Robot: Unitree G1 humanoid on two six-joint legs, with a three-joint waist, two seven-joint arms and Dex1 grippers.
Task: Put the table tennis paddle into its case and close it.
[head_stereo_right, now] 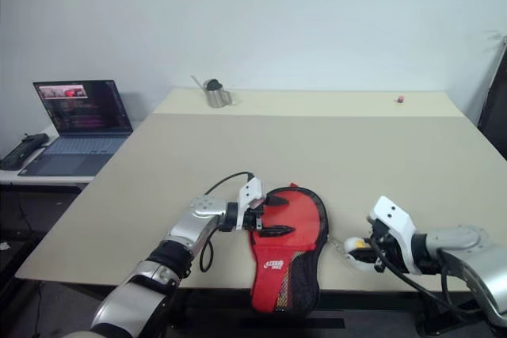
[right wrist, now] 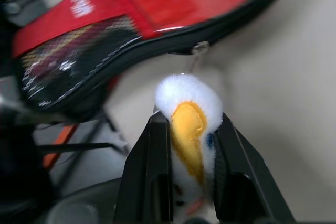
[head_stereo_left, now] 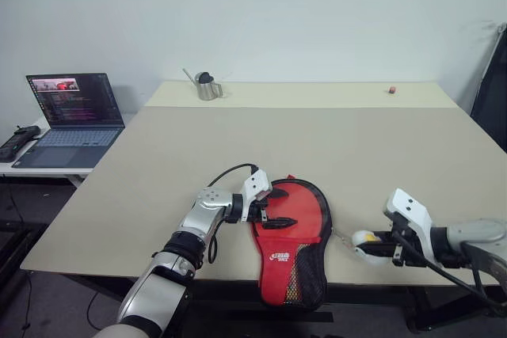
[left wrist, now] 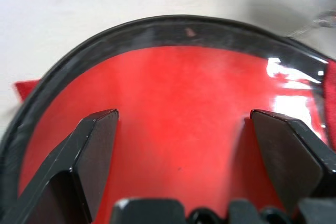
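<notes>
The case (head_stereo_left: 289, 235) lies red side up at the table's front edge, with its white logo and black mesh pocket end hanging over the edge. The table tennis paddle is hidden; I cannot tell whether it is inside. My left gripper (head_stereo_left: 278, 208) hangs open over the round red part, with both fingers inside its black rim. My right gripper (right wrist: 191, 129) is to the right of the case and shut on a small white plush charm (right wrist: 186, 103) with a yellow beak. A thin chain (head_stereo_left: 342, 235) runs from the charm to the case's black zip edge (right wrist: 199, 48).
An open laptop (head_stereo_left: 75, 112) and a black device (head_stereo_left: 17, 142) sit on a low side table at the left. A metal can (head_stereo_left: 207, 86) and a small red object (head_stereo_left: 391, 90) stand near the table's far edge. The beige tabletop (head_stereo_left: 317, 140) stretches wide behind the case.
</notes>
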